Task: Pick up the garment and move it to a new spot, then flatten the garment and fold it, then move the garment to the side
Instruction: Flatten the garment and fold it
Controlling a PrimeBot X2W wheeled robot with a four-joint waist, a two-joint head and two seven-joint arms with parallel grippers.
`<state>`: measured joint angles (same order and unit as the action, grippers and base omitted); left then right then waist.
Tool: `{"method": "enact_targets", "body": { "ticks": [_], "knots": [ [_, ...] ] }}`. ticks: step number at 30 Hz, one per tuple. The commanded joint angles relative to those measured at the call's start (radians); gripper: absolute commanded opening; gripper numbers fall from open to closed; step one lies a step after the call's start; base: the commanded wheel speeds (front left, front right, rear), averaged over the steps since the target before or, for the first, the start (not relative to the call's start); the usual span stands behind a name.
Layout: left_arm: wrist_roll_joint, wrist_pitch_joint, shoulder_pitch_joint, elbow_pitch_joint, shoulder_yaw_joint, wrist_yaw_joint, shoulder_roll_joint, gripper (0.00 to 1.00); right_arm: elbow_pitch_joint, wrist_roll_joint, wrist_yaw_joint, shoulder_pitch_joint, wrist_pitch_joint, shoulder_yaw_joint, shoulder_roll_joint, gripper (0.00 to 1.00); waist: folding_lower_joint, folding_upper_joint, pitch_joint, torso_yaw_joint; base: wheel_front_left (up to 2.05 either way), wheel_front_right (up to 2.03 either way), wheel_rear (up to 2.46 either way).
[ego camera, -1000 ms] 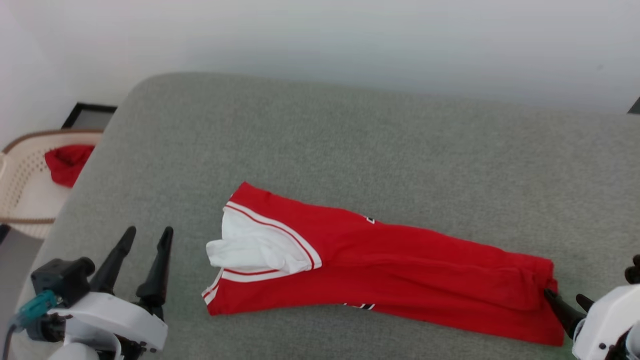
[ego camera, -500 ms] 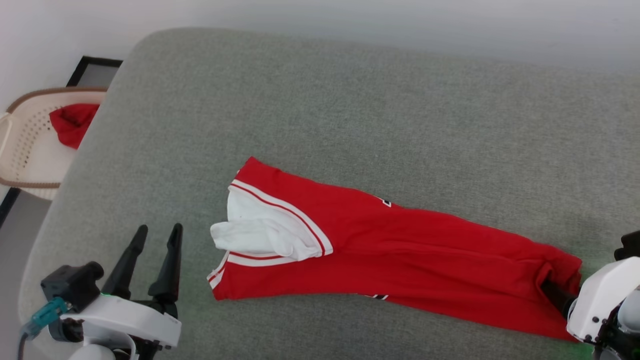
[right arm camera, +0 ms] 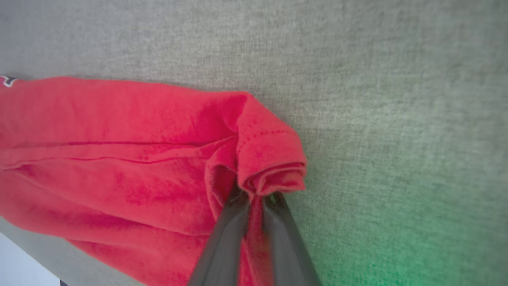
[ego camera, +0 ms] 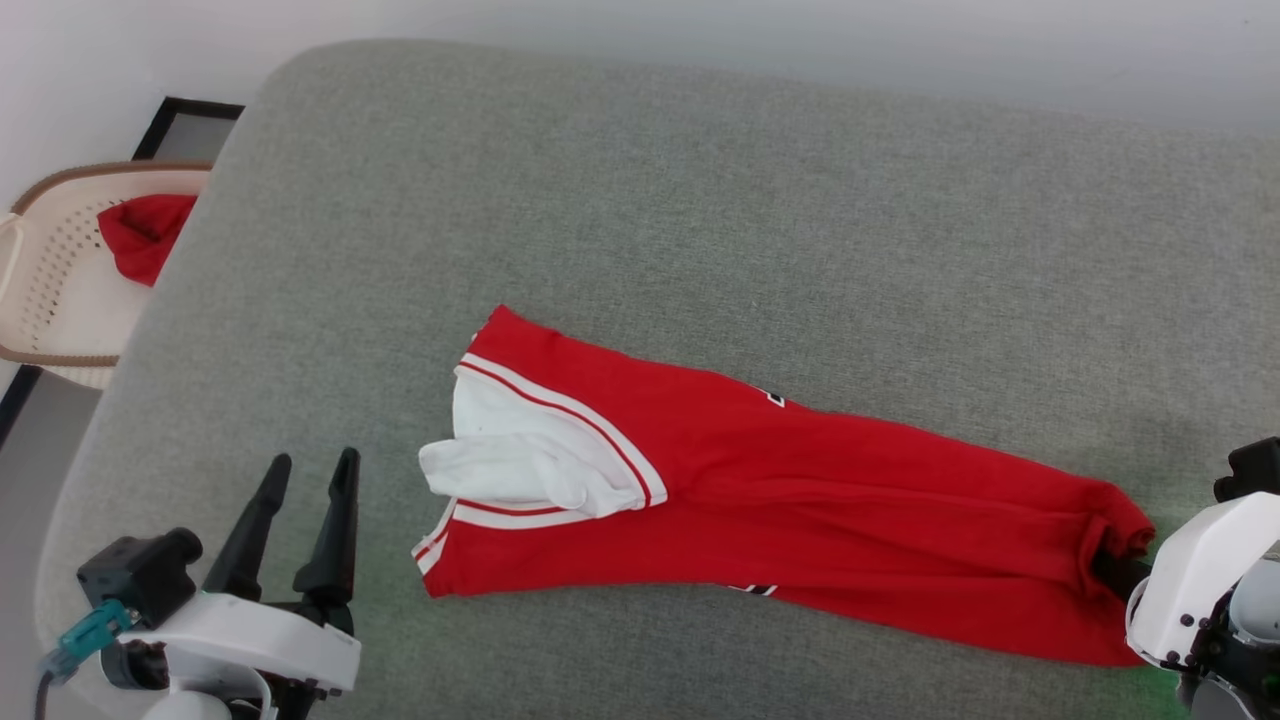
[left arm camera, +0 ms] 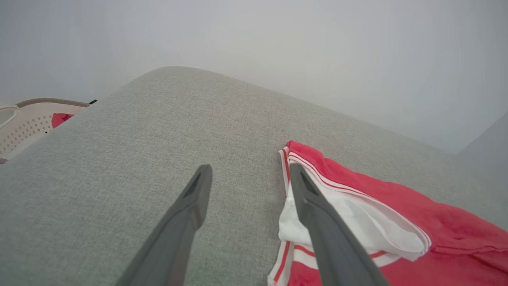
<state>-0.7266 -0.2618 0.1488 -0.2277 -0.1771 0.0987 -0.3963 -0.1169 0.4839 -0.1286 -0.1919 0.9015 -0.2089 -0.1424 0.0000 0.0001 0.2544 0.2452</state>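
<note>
The garment (ego camera: 800, 510), a red jersey T-shirt folded into a long strip, lies across the grey cushion (ego camera: 700, 220); its white sleeve (ego camera: 510, 465) with striped trim bulges at the left end. My right gripper (right arm camera: 256, 198) is shut on the bunched red hem (right arm camera: 270, 159) at the strip's right end, where the cloth (ego camera: 1115, 540) puckers against the fingers. My left gripper (ego camera: 310, 470) stands open at the lower left, a short way left of the white sleeve (left arm camera: 349, 222), nothing between its fingers (left arm camera: 190, 206).
A cream perforated basket (ego camera: 50, 290) with a small plain red cloth bundle (ego camera: 140, 235) stands off the cushion's left edge. A dark frame (ego camera: 185, 115) lies on the floor behind it. A pale wall runs along the back.
The camera tilted, shifting the scene. My right gripper has closed on the garment's right hem, which now bunches up. The left gripper stays open beside the sleeve.
</note>
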Motion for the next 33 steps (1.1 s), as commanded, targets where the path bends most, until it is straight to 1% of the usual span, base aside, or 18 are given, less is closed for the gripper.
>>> {"method": "enact_targets", "body": {
  "ticks": [1,4,9,15,18,22,23,28,31,33],
  "knots": [
    [0.007,-0.004,-0.005,-0.003,0.004,0.008,0.005,1.0,-0.046,0.009,-0.004,0.021,0.009,0.034,0.032,0.0,0.0,-0.0001,-0.003,-0.004,0.0,0.0,0.0],
    [0.011,-0.004,-0.011,-0.011,0.01,0.011,0.006,1.0,-0.038,0.006,-0.001,0.009,-0.007,0.007,-0.001,0.0,0.0,-0.0001,-0.015,-0.013,0.0,0.0,0.0],
    [0.025,-0.004,-0.027,-0.014,0.024,0.015,0.004,1.0,-0.04,-0.014,0.0,-0.004,-0.013,-0.049,-0.076,0.0,0.0,-0.0001,-0.039,-0.033,0.0,0.0,0.0],
    [0.042,-0.002,-0.059,-0.007,0.049,0.017,0.01,1.0,-0.051,-0.029,-0.001,-0.028,-0.015,-0.122,-0.13,0.0,0.0,-0.0001,-0.064,-0.064,0.0,0.0,0.0],
    [0.045,-0.002,-0.069,-0.004,0.057,0.02,0.013,1.0,-0.057,-0.055,-0.001,-0.031,-0.014,-0.161,-0.172,0.0,0.0,-0.0001,-0.072,-0.077,0.0,0.0,0.0],
    [0.048,-0.002,-0.078,-0.009,0.062,0.023,0.009,1.0,-0.065,-0.057,-0.001,-0.039,-0.005,-0.186,-0.194,0.0,0.0,-0.0001,-0.086,-0.094,0.0,0.0,0.0],
    [0.048,-0.002,-0.081,-0.011,0.061,0.023,0.008,1.0,-0.062,-0.052,-0.001,-0.039,0.0,-0.187,-0.198,0.0,0.0,-0.0001,-0.09,-0.097,0.0,0.0,0.0],
    [0.042,-0.002,-0.091,-0.02,0.055,0.025,0.005,1.0,0.004,0.009,-0.002,-0.026,0.049,-0.181,-0.162,0.0,0.0,-0.0001,-0.119,-0.106,0.0,0.0,0.0],
    [0.035,0.001,-0.094,-0.023,0.049,0.024,0.005,1.0,0.076,0.046,-0.002,-0.013,0.089,-0.164,-0.125,0.0,0.0,-0.0001,-0.136,-0.105,0.0,0.0,0.0],
    [0.033,0.001,-0.098,-0.023,0.046,0.024,0.004,1.0,0.133,0.072,-0.002,-0.012,0.115,-0.145,-0.087,0.0,0.0,-0.0001,-0.142,-0.103,0.0,0.0,0.0]
  ]
}}
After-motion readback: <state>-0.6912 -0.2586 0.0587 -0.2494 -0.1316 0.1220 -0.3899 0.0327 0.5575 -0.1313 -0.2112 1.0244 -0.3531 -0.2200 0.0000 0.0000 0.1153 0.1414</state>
